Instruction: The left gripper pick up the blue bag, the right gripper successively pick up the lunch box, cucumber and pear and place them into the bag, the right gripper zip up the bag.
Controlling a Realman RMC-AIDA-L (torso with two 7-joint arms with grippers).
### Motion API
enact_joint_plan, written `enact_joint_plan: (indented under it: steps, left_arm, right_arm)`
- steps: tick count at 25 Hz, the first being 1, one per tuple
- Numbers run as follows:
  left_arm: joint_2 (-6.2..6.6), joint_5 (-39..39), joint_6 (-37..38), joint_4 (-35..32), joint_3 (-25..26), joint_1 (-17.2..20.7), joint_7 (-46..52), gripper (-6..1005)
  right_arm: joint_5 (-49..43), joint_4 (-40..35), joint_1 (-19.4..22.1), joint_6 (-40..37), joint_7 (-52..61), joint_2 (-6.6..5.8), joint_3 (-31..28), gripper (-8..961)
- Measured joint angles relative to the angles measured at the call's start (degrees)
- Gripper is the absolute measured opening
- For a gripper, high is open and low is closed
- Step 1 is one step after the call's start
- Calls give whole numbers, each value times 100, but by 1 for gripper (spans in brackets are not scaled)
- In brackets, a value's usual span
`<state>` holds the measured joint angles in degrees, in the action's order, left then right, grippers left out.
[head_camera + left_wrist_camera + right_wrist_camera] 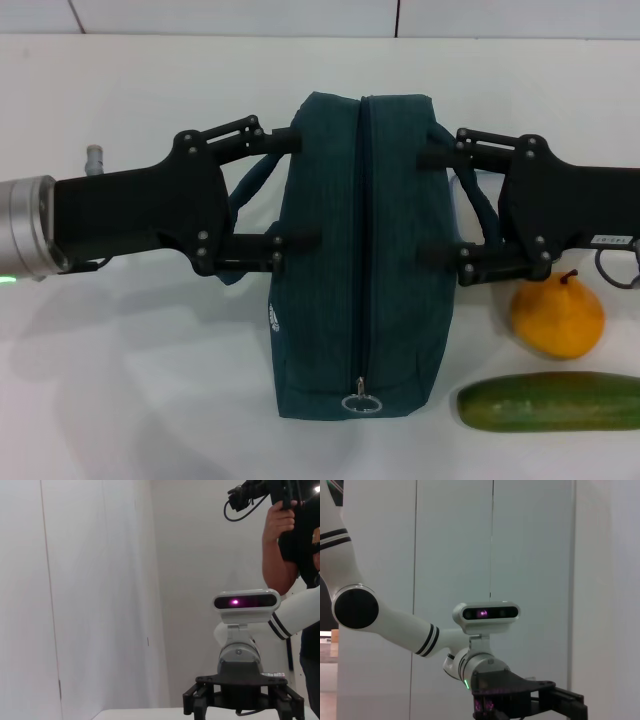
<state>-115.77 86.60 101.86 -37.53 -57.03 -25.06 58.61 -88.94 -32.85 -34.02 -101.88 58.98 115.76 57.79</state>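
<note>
At the table's near edge, the cucumber (548, 401) lay cut off by the frame's right side, with the pear (557, 318) just behind it. Between the arms stood the blue bag (358, 255), dark teal, zipper closed, its ring pull (361, 403) at the near end. The left gripper (295, 187) and right gripper (432, 203) flanked it, fingers spread wide, tips at the bag's sides; actual contact was unclear.

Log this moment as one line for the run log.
left gripper: open, at blue bag left side | right gripper: open, at right side | zipper: closed | pear, cucumber: on table
</note>
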Motion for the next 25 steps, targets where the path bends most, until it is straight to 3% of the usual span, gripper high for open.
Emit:
enact_joint_plan:
  steps: [11,16,21,25]
  left_arm:
    - [-21,-21,-22,-58,40,7,406,852]
    - [-164,202,-180,-1050,394,138,2197,842]
    - [-385,832,-517,-2470,325,422,4114,832]
    - [-386,896,-589,-2724,125,476,4893,824]
  right_arm:
    - [0,1,34,-19,-1,-11,-37,842]
    - [-1,-48,147,-92,42,-12,-39,842]
    - [51,-181,358,-190,38,-43,-51,842]
    - [155,-329,554,-197,22,-52,-58,842]
